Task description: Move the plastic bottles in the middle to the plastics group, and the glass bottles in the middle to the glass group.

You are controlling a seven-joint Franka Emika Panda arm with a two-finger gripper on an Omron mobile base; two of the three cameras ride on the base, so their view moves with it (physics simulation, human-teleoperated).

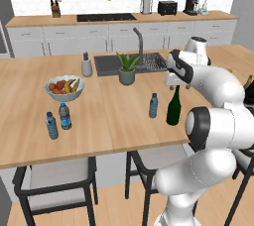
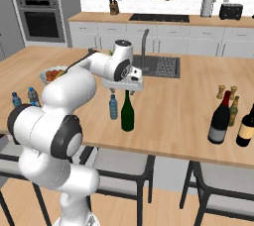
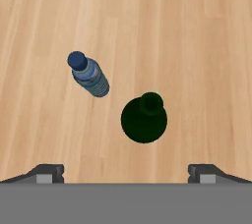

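The green wine bottle [image 2: 127,113] is standing upright on the wooden worktop [image 2: 188,96], on the near side of the sink [image 1: 130,63] and toward the front edge. The small water bottle [image 2: 113,107] is standing just beside it, apart and not touching. Being glass, the green bottle is likely heavy for its width, rigid, smooth and slippery, and it would probably break if it were tipped off the worktop. The long slim neck is offering the narrowest purchase, so a hold around the neck just under the lip, or lower at the shoulder, looks soundest. Its tall shape is making it prone to toppling.

It is looking very dark green, almost black, with no label visible and a rounded body tapering to that neck. In the hand view it is showing as a dark disc with the smaller neck top inside it.

The gripper [image 3: 126,171] is hovering directly above the green bottle's top, pointing down, with its jaws spread wide apart and holding nothing.
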